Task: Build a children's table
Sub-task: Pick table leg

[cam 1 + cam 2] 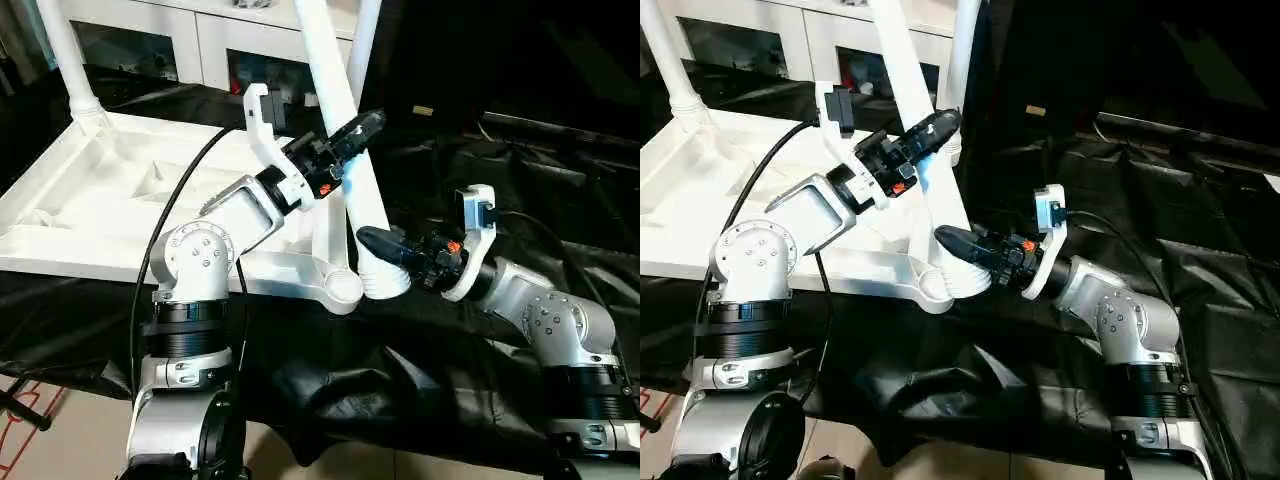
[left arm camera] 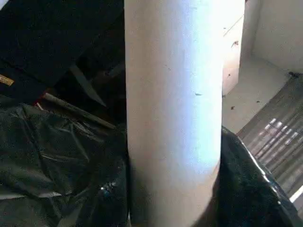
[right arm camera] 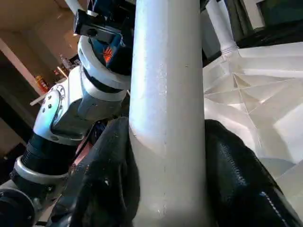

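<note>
The children's table lies upside down, its ribbed white top [image 1: 90, 200] resting on black cloth. A white leg [image 1: 372, 215] is held tilted beside the near right corner socket [image 1: 345, 288]. My left gripper [image 1: 358, 128] is shut around this leg about halfway up, and the leg [image 2: 173, 104] runs up close in front of the left wrist camera. My right gripper [image 1: 378, 242] is shut on the same leg just above its lower end. Its black fingers [image 3: 113, 179] press both sides of the leg [image 3: 168, 118]. Two more legs [image 1: 70, 60] [image 1: 365, 35] stand in far sockets.
Black cloth [image 1: 450, 400] covers the work surface and hangs over its near edge. A white cabinet [image 1: 200, 40] with glass doors stands behind the table top. A black cable [image 1: 165, 225] loops over my left arm. Bare floor [image 1: 70, 440] shows at the lower left.
</note>
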Robot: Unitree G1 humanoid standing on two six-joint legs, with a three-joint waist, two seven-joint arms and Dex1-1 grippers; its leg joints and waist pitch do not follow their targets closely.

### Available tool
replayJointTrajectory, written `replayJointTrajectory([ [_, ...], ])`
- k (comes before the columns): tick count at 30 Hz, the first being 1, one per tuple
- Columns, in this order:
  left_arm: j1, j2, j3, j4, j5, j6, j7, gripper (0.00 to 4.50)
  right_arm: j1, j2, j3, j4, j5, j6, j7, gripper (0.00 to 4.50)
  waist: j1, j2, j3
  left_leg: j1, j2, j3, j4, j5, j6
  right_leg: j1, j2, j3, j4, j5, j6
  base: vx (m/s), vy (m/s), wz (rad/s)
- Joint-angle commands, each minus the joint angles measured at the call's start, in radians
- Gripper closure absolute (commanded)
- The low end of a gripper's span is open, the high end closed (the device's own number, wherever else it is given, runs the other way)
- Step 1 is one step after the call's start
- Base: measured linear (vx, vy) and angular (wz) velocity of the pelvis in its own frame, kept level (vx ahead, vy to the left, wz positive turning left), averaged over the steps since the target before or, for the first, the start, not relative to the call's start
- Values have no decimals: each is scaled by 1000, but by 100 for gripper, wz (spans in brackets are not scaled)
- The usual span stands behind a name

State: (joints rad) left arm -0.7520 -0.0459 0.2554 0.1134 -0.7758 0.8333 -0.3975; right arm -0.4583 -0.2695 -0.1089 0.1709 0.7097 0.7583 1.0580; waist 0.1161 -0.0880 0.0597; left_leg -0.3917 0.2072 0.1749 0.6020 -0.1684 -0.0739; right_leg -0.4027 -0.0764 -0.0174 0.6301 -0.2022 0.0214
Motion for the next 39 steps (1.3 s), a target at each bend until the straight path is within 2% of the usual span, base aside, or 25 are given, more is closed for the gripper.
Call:
replayJointTrajectory([
  [1, -23, -6, -12, 6, -14, 13, 8, 261, -11, -17, -8, 5, -5, -12, 2, 261, 3, -4, -72, 23, 11, 5, -65, -81, 4, 53, -43, 16, -65, -21, -211, 0, 0, 0],
  [2, -24, -7, -11, 7, -14, 11, 9, 264, -12, -17, -8, 5, -6, -15, 2, 261, 3, -2, -72, 23, 11, 5, -66, -84, 3, 53, -43, 16, -65, -26, -210, 0, 0, 0],
  [6, -24, -7, -9, 8, -15, 10, 12, 265, -12, -19, -5, 4, -7, -17, 1, 261, 3, -3, -73, 23, 12, 5, -65, -80, 3, 53, -42, 16, -65, -20, -208, 0, 0, 0],
  [7, -25, -6, -9, 10, -16, 9, 13, 265, -13, -20, -2, 5, -6, -10, -1, 226, 3, -3, -73, 23, 12, 5, -65, -78, 3, 53, -42, 16, -64, -17, -208, 0, 0, 0],
  [8, -26, -6, -9, 11, -16, 8, 14, 265, -14, -22, 1, 8, -11, -9, -5, 226, 3, -3, -73, 23, 11, 5, -65, -74, 4, 53, -42, 16, -64, -9, -210, 0, 0, 0],
  [10, -27, -5, -9, 12, -17, 8, 14, 265, -15, -23, 6, 12, -18, -12, -11, 188, 3, -3, -74, 24, 11, 5, -65, -72, 5, 53, -41, 16, -63, -3, -212, 0, 0, 0],
  [12, -29, 1, -12, 17, -9, 1, 15, 265, -29, -24, 1, 31, 0, 47, -36, 185, 3, -2, -74, 24, 10, 5, -64, -73, 5, 54, -41, 16, -64, -6, -213, 0, 0, 0],
  [13, -29, 1, -12, 17, -9, 1, 15, 265, -29, -24, 1, 31, 0, 47, -36, 181, 2, -2, -72, 24, 9, 5, -65, -74, 4, 53, -40, 16, -65, -12, -212, 0, 0, 0],
  [15, -29, 4, -13, 18, -6, -1, 15, 265, -41, -19, -14, 42, 22, 87, -57, 149, 2, -2, -74, 24, 10, 5, -65, -71, 1, 54, -40, 16, -64, -9, -213, 0, 0, 0],
  [16, -30, 7, -15, 21, -3, -4, 15, 265, -66, -12, -48, 54, 86, 185, -82, 144, 1, 1, -75, 26, 8, 4, -65, -63, 2, 55, -39, 16, -63, 1, -217, 0, 0, 0],
  [20, -31, 10, -17, 25, 0, -6, 14, 265, -68, -18, -43, 24, 105, 220, -79, 106, 3, 1, -75, 25, 10, 5, -65, -66, -5, 55, -41, 16, -62, 5, -217, 0, 0, 0],
  [24, -32, 20, -30, 26, 14, -14, 9, 265, -54, -38, -29, -23, 127, 242, -45, 97, 7, 1, -75, 26, 11, 5, -65, -68, -12, 55, -42, 16, -62, 13, -205, 0, 0, 0],
  [26, -32, 32, -49, 26, 33, -22, 0, 266, -58, -46, -26, -28, 115, 233, -49, 97, 9, 0, -75, 26, 11, 5, -67, -80, -20, 55, -42, 16, -65, -16, -197, 0, 0, 0],
  [27, -32, 48, -73, 24, 58, -31, -13, 266, -54, -66, 22, -53, 2, 139, -93, 97, 8, 0, -74, 25, 11, 5, -67, -83, -22, 54, -42, 16, -65, -21, -195, 0, 0, 0],
  [29, -34, 73, -110, 21, 93, -45, -34, 266, -60, -87, 73, -76, -98, 64, -144, 97, 10, 1, -72, 25, 14, 1, -71, -88, -46, 52, -45, 16, -69, -61, -158, 0, 0, 0],
  [31, -38, 99, -150, 17, 128, -60, -58, 266, -83, -88, 85, -75, -105, 70, -163, 97, 5, -2, -71, 26, 11, 2, -72, -95, -53, 50, -42, 16, -71, -87, -144, 0, 0, 0],
  [32, -40, 111, -168, 15, 144, -68, -69, 266, -93, -79, 79, -72, -99, 63, -166, 97, 3, 0, -72, 26, 10, 3, -71, -109, -51, 49, -42, 17, -70, -98, -145, 0, 0, 0],
  [33, -44, 125, -194, 14, 168, -86, -84, 266, -103, -56, 72, -70, -128, -32, -170, 97, 1, -3, -72, 25, 13, 3, -71, -118, -49, 46, -45, 17, -70, -108, -147, 0, 0, 0],
  [34, -44, 125, -194, 14, 168, -86, -84, 266, -103, -56, 72, -70, -128, -32, -170, 97, 1, -3, -72, 25, 13, 3, -71, -118, -49, 46, -45, 17, -70, -108, -147, 0, 0, 0],
  [35, -45, 143, -232, 2, 192, -99, -103, 266, -120, -57, 103, -51, -181, -97, -177, 97, 0, -1, -72, 25, 14, 2, -71, -124, -50, 45, -46, 16, -70, -115, -147, 0, 0, 0],
  [36, -46, 144, -237, -1, 193, -99, -102, 266, -129, -55, 105, -41, -178, -84, -184, 97, -3, -5, -73, 24, 13, 4, -70, -111, -47, 46, -42, 17, -67, -97, -151, 0, 0, 0],
  [38, -48, 144, -241, -2, 198, -101, -101, 266, -135, -52, 105, -32, -172, -70, -188, 97, -2, -1, -73, 26, 12, 5, -69, -96, -42, 45, -41, 17, -64, -66, -163, 0, 0, 0],
  [39, -48, 149, -253, -5, 211, -110, -104, 266, -137, -53, 108, -28, -167, -54, -184, 97, -1, -6, -74, 26, 11, 7, -67, -84, -32, 47, -39, 17, -61, -26, -178, 0, 0, 0],
])
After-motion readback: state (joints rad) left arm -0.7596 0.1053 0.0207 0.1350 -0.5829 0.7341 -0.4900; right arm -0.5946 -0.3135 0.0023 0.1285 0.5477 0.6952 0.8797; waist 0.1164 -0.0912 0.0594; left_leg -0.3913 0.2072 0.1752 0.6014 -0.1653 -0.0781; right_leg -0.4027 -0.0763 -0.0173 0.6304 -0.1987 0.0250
